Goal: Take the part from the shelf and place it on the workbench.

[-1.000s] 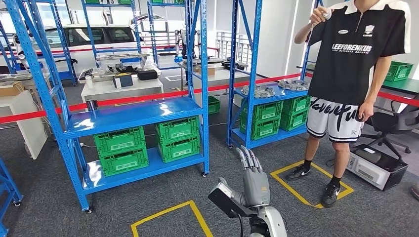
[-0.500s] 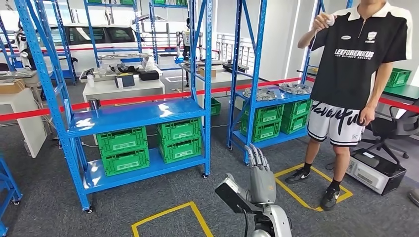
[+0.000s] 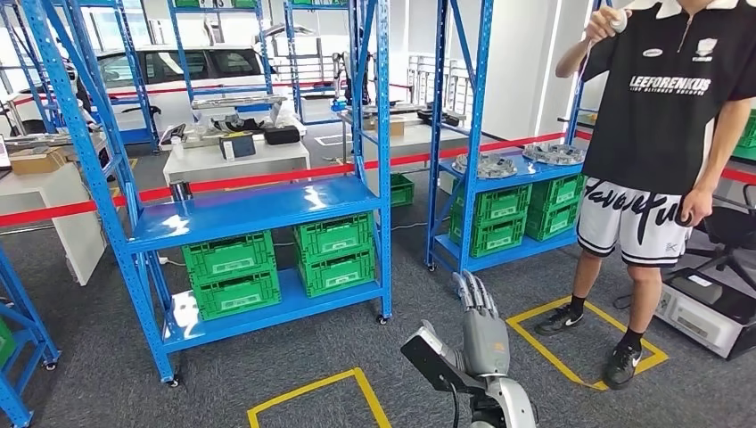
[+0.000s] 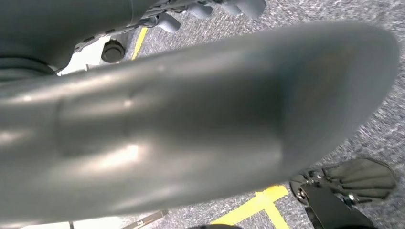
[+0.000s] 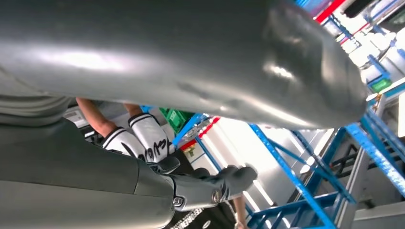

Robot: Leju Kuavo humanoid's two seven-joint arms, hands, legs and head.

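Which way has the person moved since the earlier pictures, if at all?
No. The person's shoes stay at the same yellow floor square; the whole view shifted, so the camera moved.

Two grey metal parts [image 3: 486,164] [image 3: 554,153], round and ridged, lie flat side by side on the upper board of the right-hand blue shelf [image 3: 526,169]. Green crates sit on the boards beneath them

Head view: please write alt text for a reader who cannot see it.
The robot's right hand is raised, holding nothing, before two blue shelving racks stocked with green crates; metal parts lie on the farther rack. A person stands at right on grey floor marked with yellow squares.
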